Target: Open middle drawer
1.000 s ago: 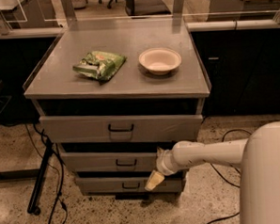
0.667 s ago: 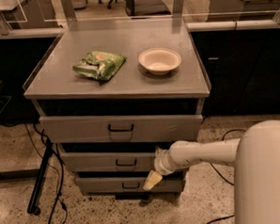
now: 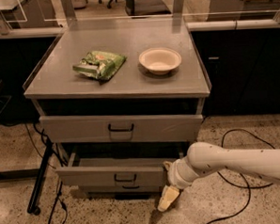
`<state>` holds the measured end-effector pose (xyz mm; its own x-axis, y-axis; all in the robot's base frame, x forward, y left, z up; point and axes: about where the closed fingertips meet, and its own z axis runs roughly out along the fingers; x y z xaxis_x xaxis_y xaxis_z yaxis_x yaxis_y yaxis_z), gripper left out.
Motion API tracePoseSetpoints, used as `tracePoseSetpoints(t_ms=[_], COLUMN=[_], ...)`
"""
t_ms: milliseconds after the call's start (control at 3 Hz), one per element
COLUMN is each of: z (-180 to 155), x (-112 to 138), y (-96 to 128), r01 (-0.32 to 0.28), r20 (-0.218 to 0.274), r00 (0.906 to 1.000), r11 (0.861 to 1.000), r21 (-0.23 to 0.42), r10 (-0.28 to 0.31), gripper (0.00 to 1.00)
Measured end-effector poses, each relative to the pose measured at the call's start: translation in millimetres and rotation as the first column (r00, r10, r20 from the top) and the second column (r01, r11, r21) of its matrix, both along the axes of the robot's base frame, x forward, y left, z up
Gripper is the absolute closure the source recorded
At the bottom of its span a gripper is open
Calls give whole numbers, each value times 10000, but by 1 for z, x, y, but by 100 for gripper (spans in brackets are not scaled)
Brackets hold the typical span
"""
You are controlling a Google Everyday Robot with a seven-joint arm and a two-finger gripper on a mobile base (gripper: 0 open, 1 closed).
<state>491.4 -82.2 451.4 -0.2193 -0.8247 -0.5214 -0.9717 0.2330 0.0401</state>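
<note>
Hand [image 3: 167, 199], cream and blunt, grip wide open, hangs beside the right end of the part-open grey metal middle drawer [image 3: 101, 175].

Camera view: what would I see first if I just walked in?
The big white arm reaching in from the right catches the eye first. Its gripper hangs low at the right end of the middle drawer, which sticks out partway. On the grey cabinet top sit a green bag on the left and a pale bowl on the right.
</note>
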Motion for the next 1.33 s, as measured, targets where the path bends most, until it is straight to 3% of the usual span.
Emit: tracePoseSetpoints(t_ms=[333,667,1000,1333], z=[0,-4,-26,-53], x=[1,22,30,18], y=[0,12,16,11], r01=[1,-31,19,-183], r20=[10,269,107,-516], r00=[10000,9996,9999,9986], r11=[10000,9998,9988,9952], r21=[-3,-217,-496,-965], r10=[-1,36,-14,134], gripper=[0,0,0,0])
